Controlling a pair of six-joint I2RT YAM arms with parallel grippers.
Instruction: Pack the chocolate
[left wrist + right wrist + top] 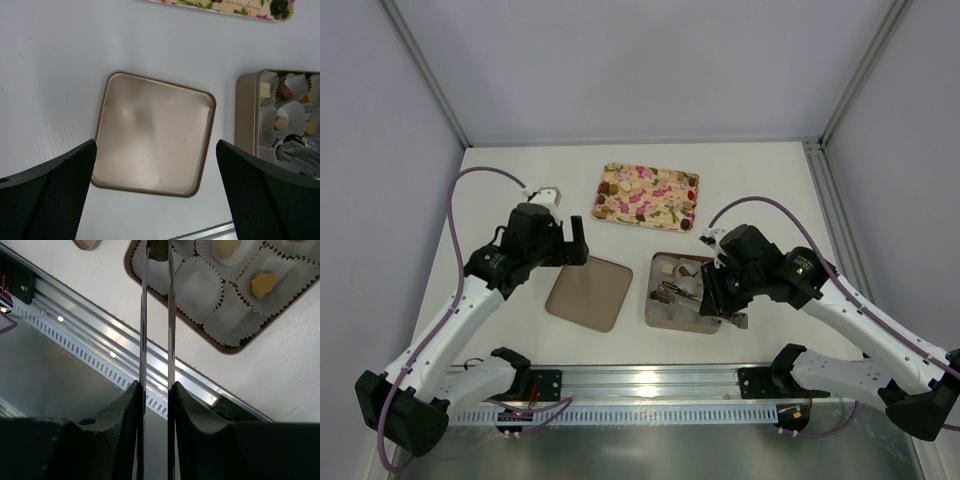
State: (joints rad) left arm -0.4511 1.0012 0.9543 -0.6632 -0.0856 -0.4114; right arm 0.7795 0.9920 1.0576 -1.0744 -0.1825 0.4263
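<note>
1. The right gripper point(156, 387) had its jaws pressed onto the tweezers point(143, 315). The blade tips, far ahead of the jaws, appeared to pinch a dark chocolate piece point(159, 249).
2. That piece hung over the corner paper cup point(161, 271) of the box point(246, 115). Golden pieces point(263, 284) sat in cups to the right of the blades. Further chocolate lay on the floral tray point(660, 190), well apart from both grippers.
3. Recommended procedure: lower straight down until the piece rests at the cup's centre, then ease the jaws so the blades spring apart. Avoid dragging the pleated paper.
4. Edges: the box rim lay just left of the tips, and the rail point(100, 325) lay left of the blades, nearer the jaws. Withdrawing upward, not sideways, looked safest.
5. The left gripper point(156, 145) stood spread wide above the lid point(150, 135). Open table point(50, 75) showed to its left, and the box lay just beyond its right finger.
</note>
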